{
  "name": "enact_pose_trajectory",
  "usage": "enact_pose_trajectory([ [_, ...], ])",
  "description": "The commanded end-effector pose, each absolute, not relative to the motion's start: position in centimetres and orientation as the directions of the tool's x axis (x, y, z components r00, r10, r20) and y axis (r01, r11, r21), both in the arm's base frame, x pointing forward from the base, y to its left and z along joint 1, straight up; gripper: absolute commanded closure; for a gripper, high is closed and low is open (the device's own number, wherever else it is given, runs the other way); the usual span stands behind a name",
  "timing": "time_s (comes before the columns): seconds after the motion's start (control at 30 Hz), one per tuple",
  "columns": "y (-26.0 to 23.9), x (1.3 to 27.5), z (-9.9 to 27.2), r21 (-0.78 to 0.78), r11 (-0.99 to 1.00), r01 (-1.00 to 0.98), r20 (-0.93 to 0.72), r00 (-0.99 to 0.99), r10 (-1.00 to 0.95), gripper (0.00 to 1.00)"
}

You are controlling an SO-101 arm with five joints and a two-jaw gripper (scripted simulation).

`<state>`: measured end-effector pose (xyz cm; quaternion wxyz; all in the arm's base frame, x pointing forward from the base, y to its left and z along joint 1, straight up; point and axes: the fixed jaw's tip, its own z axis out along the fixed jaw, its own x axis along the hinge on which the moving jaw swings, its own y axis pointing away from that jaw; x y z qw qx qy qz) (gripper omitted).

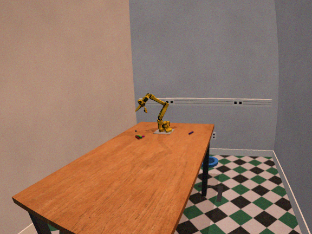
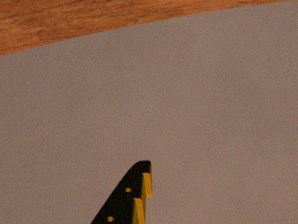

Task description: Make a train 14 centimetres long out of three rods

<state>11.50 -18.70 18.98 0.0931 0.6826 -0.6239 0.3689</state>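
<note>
yellow robot arm (image 1: 162,108) raised above the far left edge of the wooden table (image 1: 122,176), gripper (image 1: 141,108) spread wide and empty.
small red, green and magenta rods (image 1: 139,136) clustered near the far left edge; purple rod (image 1: 190,132) well apart, near the far right corner.

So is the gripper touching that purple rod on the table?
Apart. The exterior view shows the open gripper raised high, across the arm's base from the purple rod.

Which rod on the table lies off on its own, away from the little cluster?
The purple rod: it lies alone right of the arm's base plate, while the red, green and magenta rods bunch together left of it.
</note>
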Motion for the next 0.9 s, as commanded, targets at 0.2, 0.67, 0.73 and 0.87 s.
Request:
enact_pose_trajectory([
  [0.2, -16.2, 9.9, 17.1, -0.489, 0.154, -0.859, 0.402, -0.378, -0.834, 0.0],
  [0.67, -13.4, 8.4, 14.9, -0.522, 0.576, -0.629, 0.115, -0.721, -0.683, 0.0],
  [0.73, -13.0, 8.2, 14.6, -0.515, 0.626, -0.586, 0.08, -0.759, -0.646, 0.0],
  [0.87, -12.7, 8.1, 14.3, -0.506, 0.666, -0.547, 0.051, -0.79, -0.611, 0.0],
])
